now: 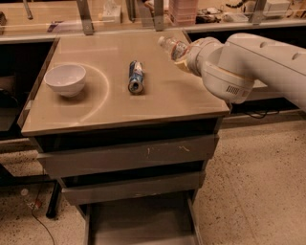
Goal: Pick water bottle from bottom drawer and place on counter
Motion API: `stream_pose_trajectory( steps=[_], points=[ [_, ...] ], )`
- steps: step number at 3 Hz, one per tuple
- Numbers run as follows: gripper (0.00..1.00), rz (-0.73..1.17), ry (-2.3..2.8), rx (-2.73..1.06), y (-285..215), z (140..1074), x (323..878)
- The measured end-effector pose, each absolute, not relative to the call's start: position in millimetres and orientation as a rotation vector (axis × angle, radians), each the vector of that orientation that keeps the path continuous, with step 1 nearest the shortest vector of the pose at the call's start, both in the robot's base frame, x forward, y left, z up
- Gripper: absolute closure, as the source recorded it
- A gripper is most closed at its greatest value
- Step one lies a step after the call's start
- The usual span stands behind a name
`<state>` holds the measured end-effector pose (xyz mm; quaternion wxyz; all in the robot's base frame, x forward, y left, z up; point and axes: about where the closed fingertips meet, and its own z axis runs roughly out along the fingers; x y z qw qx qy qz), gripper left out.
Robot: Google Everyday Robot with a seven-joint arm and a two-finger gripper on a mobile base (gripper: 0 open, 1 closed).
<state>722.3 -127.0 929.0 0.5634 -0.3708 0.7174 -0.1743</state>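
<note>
The water bottle (172, 47) is clear plastic with a red-and-blue label, tilted with its cap pointing up-left. My gripper (187, 53) is shut on the water bottle and holds it above the far right part of the beige counter (162, 103). The white arm reaches in from the right. The bottom drawer (138, 222) stands pulled open at the bottom of the grey cabinet, its grey floor bare.
A white bowl (65, 79) sits on the counter's left side. A blue-and-white drink can (136, 76) lies on its side mid-counter. Two shallower grey drawers (129, 155) are slightly open. A cluttered shelf (181, 9) runs behind the counter.
</note>
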Motion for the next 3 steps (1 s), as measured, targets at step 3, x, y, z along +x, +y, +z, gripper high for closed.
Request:
stream_pose_trajectory(
  steps=[3],
  points=[
    [1.0, -0.375, 1.83, -0.894, -134.3, 864.2, 751.7]
  ],
)
